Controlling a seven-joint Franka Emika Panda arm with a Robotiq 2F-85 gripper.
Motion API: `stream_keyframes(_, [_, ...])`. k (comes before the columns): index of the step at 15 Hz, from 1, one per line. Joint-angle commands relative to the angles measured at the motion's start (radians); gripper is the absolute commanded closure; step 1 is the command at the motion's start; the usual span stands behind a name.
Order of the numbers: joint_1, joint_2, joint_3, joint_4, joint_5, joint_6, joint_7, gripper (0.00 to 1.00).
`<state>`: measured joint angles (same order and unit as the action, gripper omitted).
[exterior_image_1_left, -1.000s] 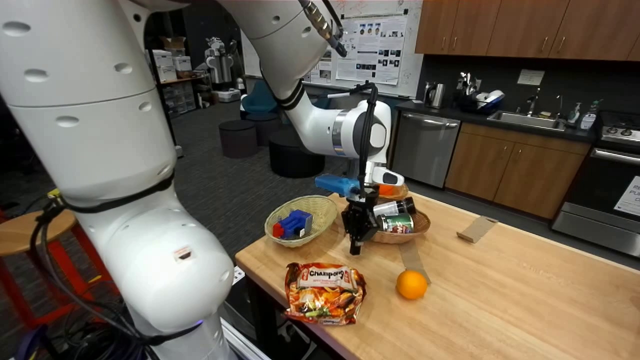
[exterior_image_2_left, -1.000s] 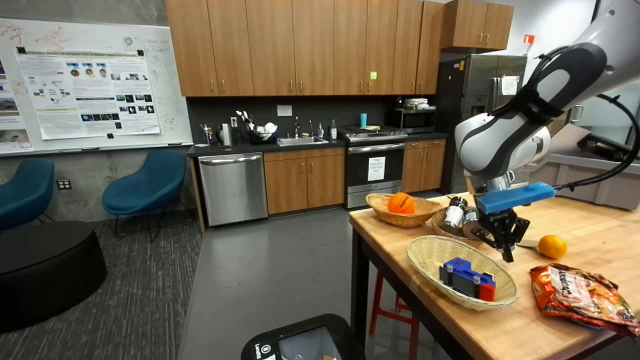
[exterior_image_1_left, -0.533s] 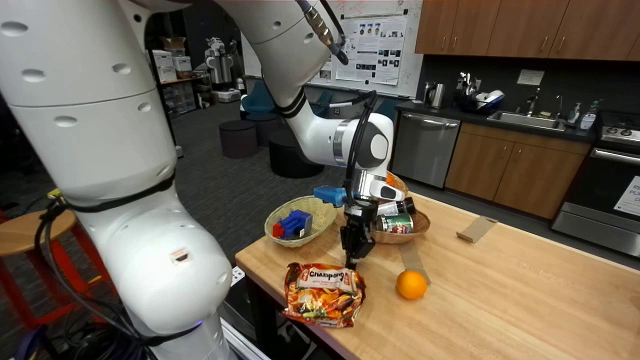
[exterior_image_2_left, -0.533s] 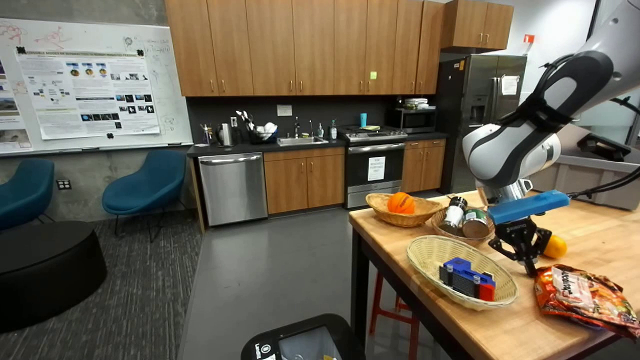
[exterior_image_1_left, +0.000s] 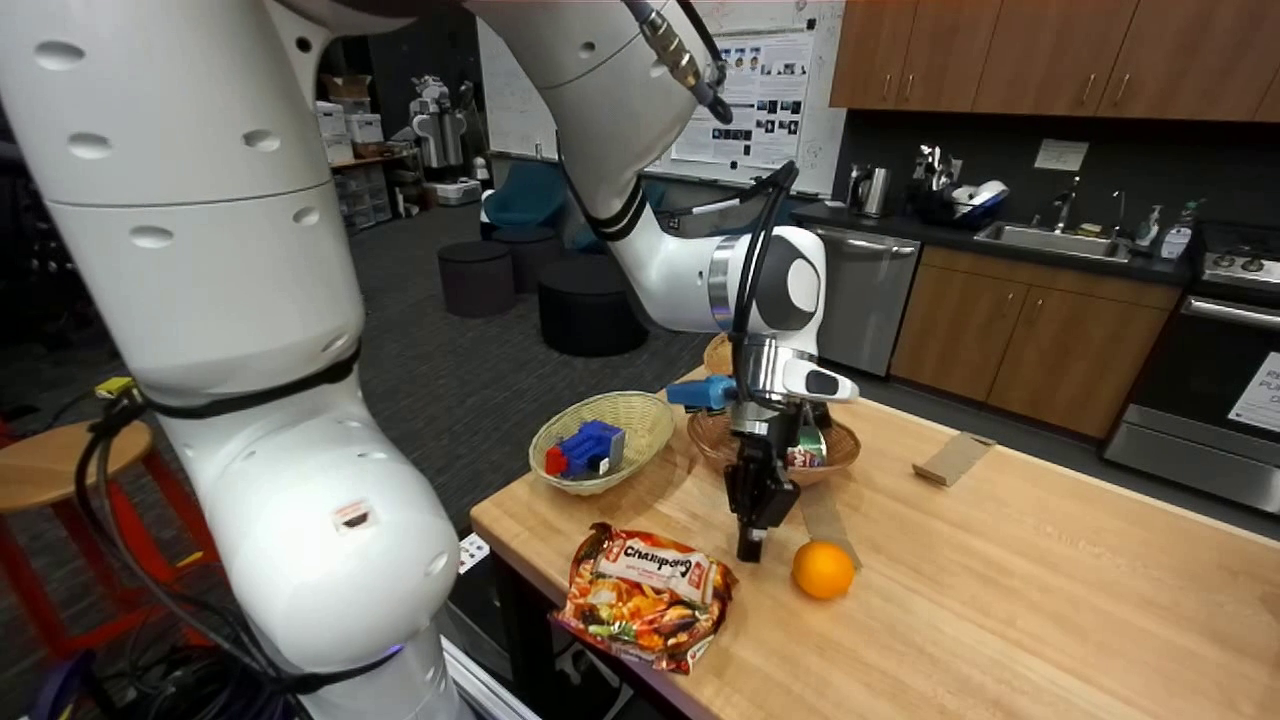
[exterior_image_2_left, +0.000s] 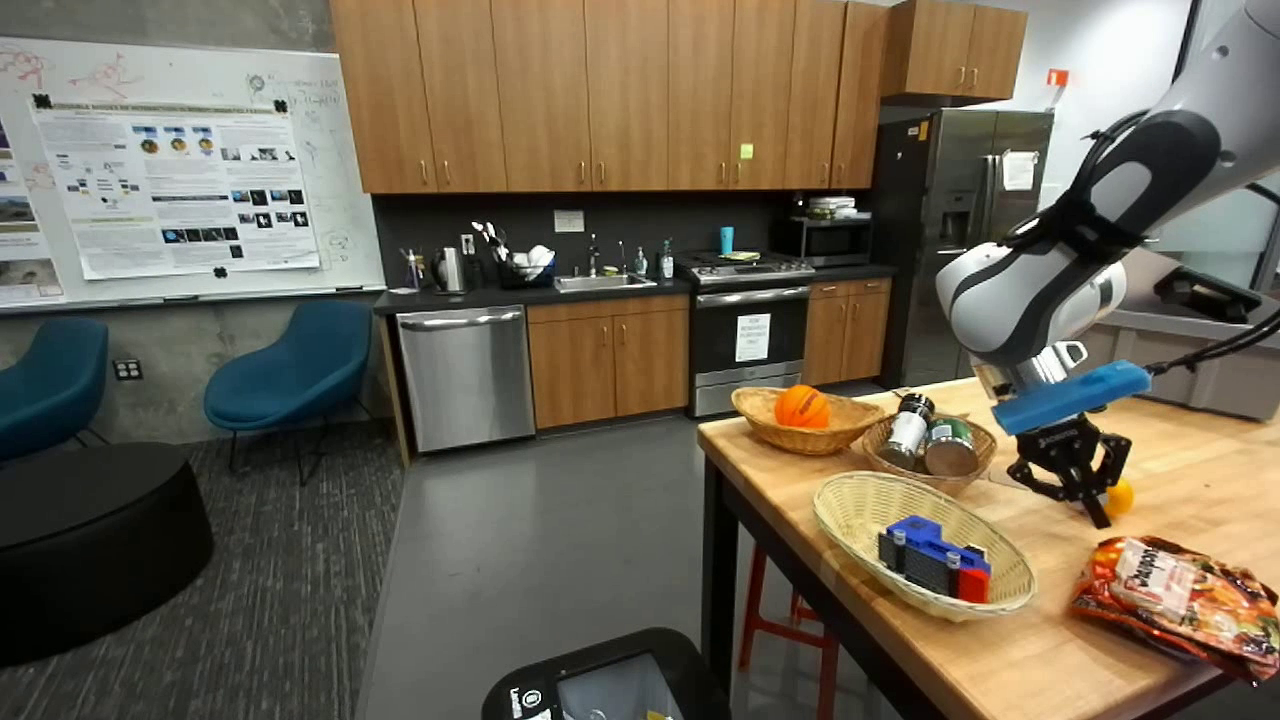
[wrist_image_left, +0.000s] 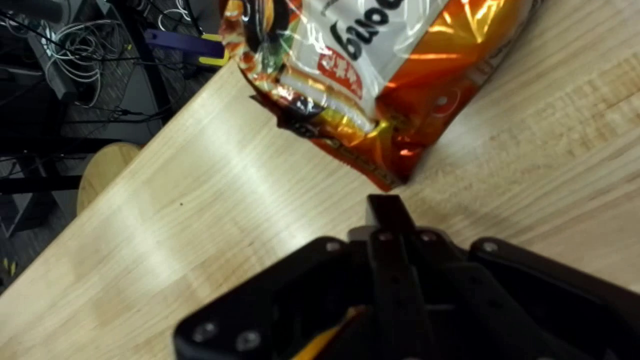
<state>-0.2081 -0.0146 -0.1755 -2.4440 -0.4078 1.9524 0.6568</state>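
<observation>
One end effector (exterior_image_1_left: 750, 548), jaws together, between a Champong packet (exterior_image_1_left: 648, 600) and an orange (exterior_image_1_left: 823, 570), wooden table (exterior_image_1_left: 1010, 590) beneath

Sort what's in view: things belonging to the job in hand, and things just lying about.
In the job, it seems:
gripper, shut, holding nothing
Champong packet, right by its tip
orange, also near

Apparently lying about:
pale basket holding a blue block toy
brown basket holding jar and can
another basket holding an orange ball
</observation>
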Motion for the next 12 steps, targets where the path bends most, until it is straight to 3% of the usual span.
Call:
stream_keyframes(1, [-0.003, 0.075, -0.018, 0.107, -0.024, -0.050, 0.009, 1.00])
stream_keyframes(7, [-0.021, 0.209, -0.078, 0.240, -0.033, -0.012, -0.086, 1.00])
stream_keyframes(12, [-0.033, 0.288, -0.123, 0.274, -0.003, -0.051, -0.121, 1.00])
